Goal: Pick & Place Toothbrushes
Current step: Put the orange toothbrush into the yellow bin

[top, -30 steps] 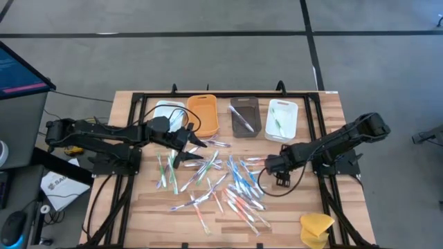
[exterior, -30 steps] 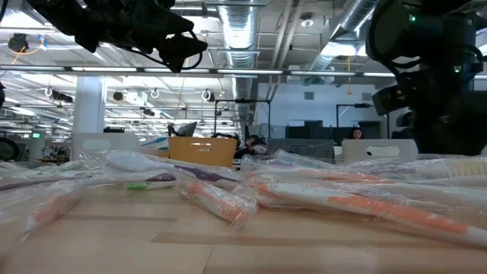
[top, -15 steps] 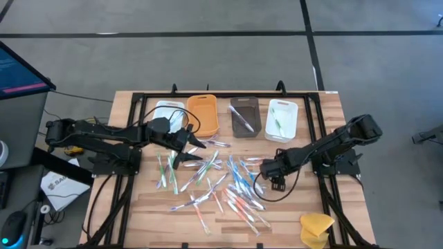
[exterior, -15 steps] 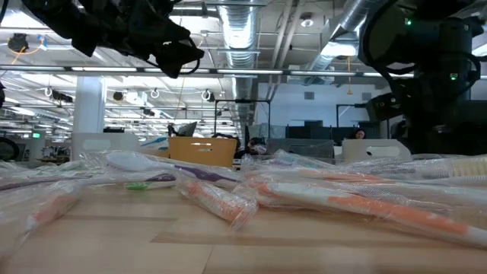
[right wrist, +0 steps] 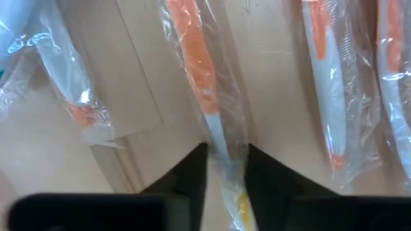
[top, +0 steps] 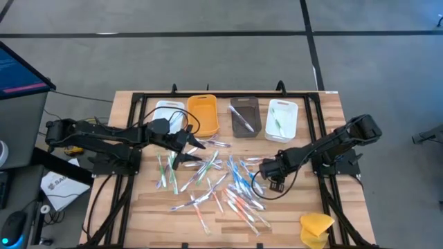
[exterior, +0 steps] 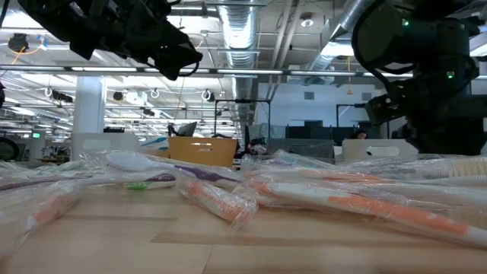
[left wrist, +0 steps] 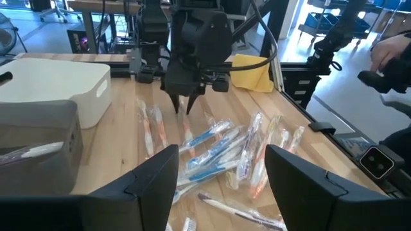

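Observation:
Several wrapped toothbrushes (top: 221,181) lie loose in a pile on the wooden table (top: 145,207). At the pile's right edge my right gripper (top: 266,173) points down and is closing on a toothbrush with an orange handle (right wrist: 196,70). My left gripper (top: 201,151) hangs open above the pile's far left part with nothing between its fingers (left wrist: 154,186). The left wrist view shows the right gripper (left wrist: 185,106) standing on the pile. My right gripper is closing its two fingers on the orange toothbrush, through the clear wrapper, on the white stretch (right wrist: 218,138) just past the orange part. The fingers come from above, pointing down, and lie across the toothbrush. The toothbrush lies flat on the table.
Along the far side stand a white tray (top: 168,111), an orange tray (top: 203,114), a brown tray (top: 243,116) and another white tray (top: 281,119). A yellow sponge-like lump (top: 315,228) lies at the near right corner. A black frame (top: 138,117) rims the table.
My right gripper has moved toward the table's left edge, into the pile's right side, and come down onto the toothbrushes there. The toothbrushes have stayed where they lay.

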Robot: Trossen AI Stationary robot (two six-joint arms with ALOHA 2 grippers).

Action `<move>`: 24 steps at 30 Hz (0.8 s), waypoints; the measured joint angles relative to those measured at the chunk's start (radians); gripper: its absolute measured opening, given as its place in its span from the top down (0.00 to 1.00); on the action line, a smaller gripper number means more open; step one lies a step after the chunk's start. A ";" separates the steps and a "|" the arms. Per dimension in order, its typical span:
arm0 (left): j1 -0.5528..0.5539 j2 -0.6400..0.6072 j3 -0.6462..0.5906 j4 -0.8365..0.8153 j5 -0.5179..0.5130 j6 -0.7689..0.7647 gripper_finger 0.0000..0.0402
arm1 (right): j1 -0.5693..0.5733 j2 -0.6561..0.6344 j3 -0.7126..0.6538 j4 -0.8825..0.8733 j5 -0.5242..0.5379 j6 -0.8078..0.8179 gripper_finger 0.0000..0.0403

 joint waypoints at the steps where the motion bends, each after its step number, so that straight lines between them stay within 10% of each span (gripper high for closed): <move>1: 0.000 0.000 0.000 0.000 0.000 0.000 0.44 | 0.000 0.005 0.001 -0.002 -0.002 0.000 0.84; 13: 0.000 0.000 -0.001 0.032 0.000 0.000 0.44 | 0.053 0.018 0.114 -0.126 0.075 0.018 0.98; 24: -0.034 0.000 -0.001 0.065 0.000 -0.029 0.44 | 0.153 0.014 0.409 -0.414 0.375 0.086 1.00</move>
